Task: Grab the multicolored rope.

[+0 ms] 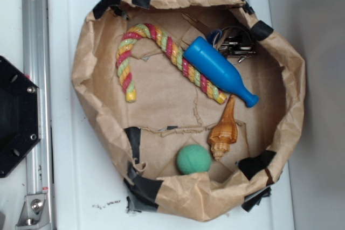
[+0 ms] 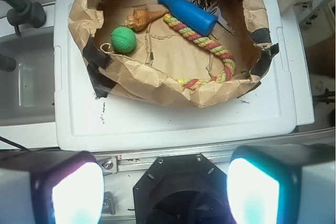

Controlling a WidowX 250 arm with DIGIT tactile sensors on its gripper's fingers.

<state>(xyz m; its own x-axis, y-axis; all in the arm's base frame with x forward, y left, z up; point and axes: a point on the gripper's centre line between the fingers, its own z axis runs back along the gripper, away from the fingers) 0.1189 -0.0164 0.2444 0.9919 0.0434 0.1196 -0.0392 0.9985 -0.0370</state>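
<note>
Wrist view: gripper [image 2: 157, 187] fingers spread apart, empty, at frame bottom; multicolored rope [image 2: 207, 43] at upper right in paper nest [image 2: 131, 80], blue bottle [image 2: 187, 14] alongside its straight part.

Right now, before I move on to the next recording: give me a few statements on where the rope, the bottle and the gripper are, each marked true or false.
1. The blue bottle lies alongside the multicolored rope. True.
2. The gripper is shut on the rope. False: its fingers are spread apart at the bottom of the wrist view, outside the paper bag, holding nothing.
3. The green ball touches the rope. False: it sits apart, beside the seashell.
4. The rope is bent like a cane. True.
5. A bunch of keys lies behind the bottle. True.
</note>
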